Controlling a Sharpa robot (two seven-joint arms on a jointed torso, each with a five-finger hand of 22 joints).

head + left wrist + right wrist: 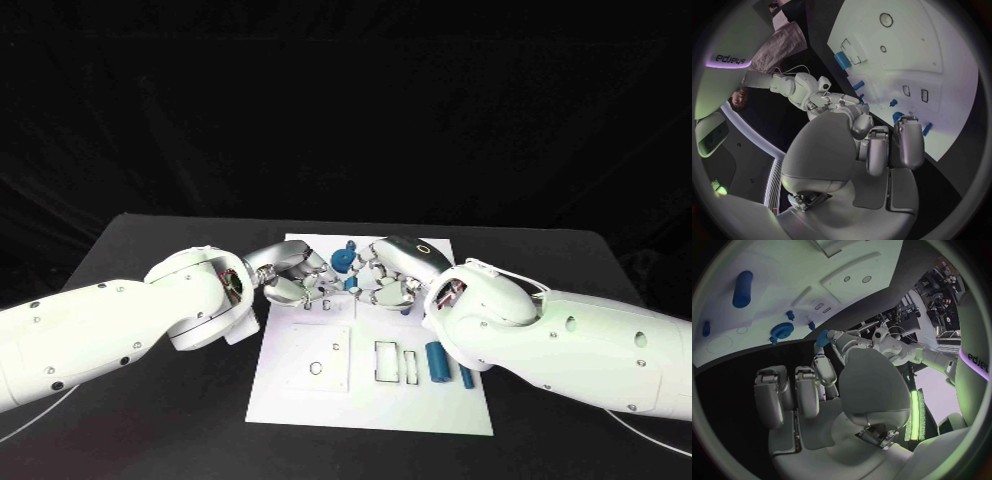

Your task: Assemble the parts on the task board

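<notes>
Left hand and right hand meet fingertip to fingertip, fingers curled inward

My own white arm carries the one word I can read, "sharpa", seen upside down in my left wrist view. It stands again, turned on end, on my other arm. My board bears no lettering.

**Bright board, dark surroundings**

Light falls from above onto the white task board, which glares faintly violet against the black table and an unlit backdrop. Both wrist views bend straight edges and darken toward the rim; green and purple glows tint their margins.
</notes>
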